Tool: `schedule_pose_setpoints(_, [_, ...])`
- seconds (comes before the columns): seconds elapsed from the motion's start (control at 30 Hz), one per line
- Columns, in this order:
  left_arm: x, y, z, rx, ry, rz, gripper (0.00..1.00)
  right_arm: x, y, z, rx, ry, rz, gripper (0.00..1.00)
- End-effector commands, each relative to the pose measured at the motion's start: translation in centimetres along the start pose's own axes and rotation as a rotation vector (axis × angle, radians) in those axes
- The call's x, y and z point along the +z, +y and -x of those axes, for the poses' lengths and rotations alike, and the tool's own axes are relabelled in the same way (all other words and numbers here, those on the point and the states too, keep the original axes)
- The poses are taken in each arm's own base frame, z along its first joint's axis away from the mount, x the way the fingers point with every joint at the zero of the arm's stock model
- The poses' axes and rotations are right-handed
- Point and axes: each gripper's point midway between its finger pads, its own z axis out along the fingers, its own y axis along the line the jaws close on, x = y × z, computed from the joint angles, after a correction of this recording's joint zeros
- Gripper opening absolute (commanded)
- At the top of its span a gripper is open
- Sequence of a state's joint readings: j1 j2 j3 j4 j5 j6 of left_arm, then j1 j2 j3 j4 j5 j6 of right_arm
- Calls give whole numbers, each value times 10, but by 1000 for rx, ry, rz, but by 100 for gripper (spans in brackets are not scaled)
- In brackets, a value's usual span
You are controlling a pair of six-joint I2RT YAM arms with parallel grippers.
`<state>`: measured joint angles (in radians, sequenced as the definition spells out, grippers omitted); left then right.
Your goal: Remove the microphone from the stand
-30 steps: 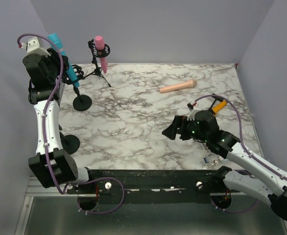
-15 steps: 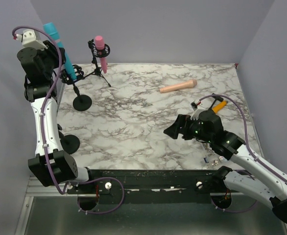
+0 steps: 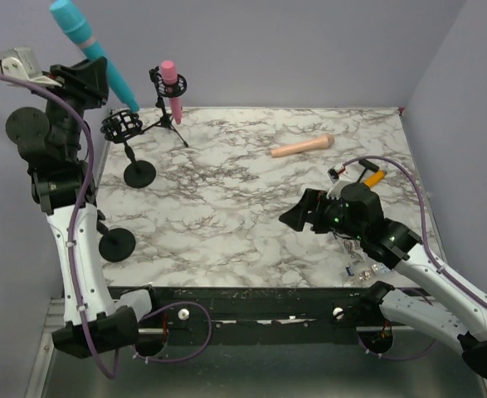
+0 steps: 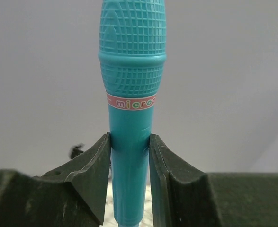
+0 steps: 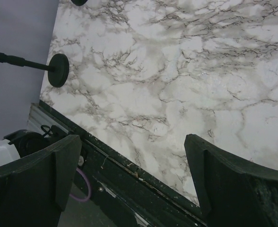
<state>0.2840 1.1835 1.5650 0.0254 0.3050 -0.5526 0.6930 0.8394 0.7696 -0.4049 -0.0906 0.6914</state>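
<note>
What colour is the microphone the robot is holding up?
Turquoise microphone, clearest in left wrist view.

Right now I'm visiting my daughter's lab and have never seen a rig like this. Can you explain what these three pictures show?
These are two robot arms bolted at the near edge of a table, each ending in a two-finger gripper. The wide picture looks down from above and behind them. The other two come from small cameras on the wrists, so each shows its own fingers.

The left gripper is shut on a teal microphone, held high above a black stand whose clip looks empty. The right gripper is open and holds nothing, low over the marble table.

On the table are a pink microphone sitting in a tripod stand, a peach microphone lying flat, and a second round-based stand near the left edge.
</note>
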Motion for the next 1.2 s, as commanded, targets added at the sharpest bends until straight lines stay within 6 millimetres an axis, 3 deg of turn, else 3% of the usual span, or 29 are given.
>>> schedule_pose_setpoints(0.0, [-33,-67,-64,-214,170,-271,0,0,21,13,4,-34,79,100])
schedule_pose_setpoints(0.1, [-53,-114,-121,-240,296,-417,0,4,34,14,33,-35,152,100])
schedule_pose_setpoints(0.23, [-72,-166,-181,-352,488,-603,0,5,49,18,80,-59,236,100])
schedule_pose_setpoints(0.43, [-116,-231,-251,-467,835,-916,0,5,53,29,130,-109,251,100])
schedule_pose_setpoints(0.6, [-148,-256,-284,-540,973,-1016,0,4,58,46,133,-160,242,99])
schedule_pose_setpoints(0.73, [-166,-271,-304,-554,1055,-1038,0,4,69,58,117,-199,281,88])
schedule_pose_setpoints(0.97, [-182,-282,-321,-562,1126,-1041,0,13,73,67,113,-225,295,69])
schedule_pose_setpoints(1.17, [-188,-284,-326,-533,1156,-1036,0,9,74,75,123,-279,307,65])
